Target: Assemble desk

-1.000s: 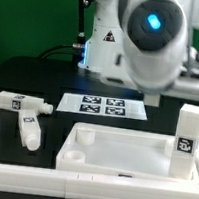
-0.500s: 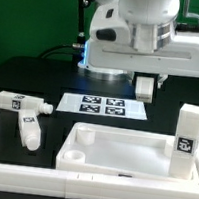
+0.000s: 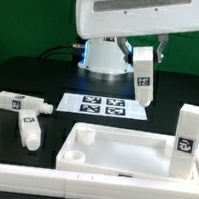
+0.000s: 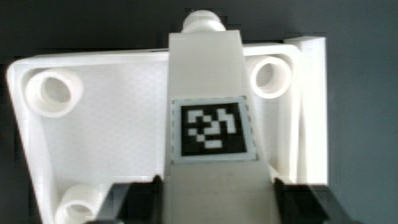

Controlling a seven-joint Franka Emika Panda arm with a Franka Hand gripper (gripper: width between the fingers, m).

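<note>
My gripper [image 3: 141,55] is shut on a white desk leg [image 3: 143,81], which hangs tilted in the air above the marker board [image 3: 102,105]. In the wrist view this leg [image 4: 217,90] runs out from between the jaws of the gripper [image 4: 217,200], its square tag facing the camera. The rimmed white tabletop [image 4: 107,130] lies below it. In the exterior view the tabletop [image 3: 112,147] lies at the front. Another leg [image 3: 186,138] stands upright at its right end. Two more legs [image 3: 20,104] [image 3: 28,130] lie on the black table at the exterior view's left.
A long white border rail [image 3: 86,190] runs along the front edge and up the exterior view's left side. The arm's white base [image 3: 103,56] stands behind the marker board, in front of a green backdrop.
The hand has risen and turned. The held leg, only just peeking out below the hand half a second ago, now hangs in plain sight, higher up.
</note>
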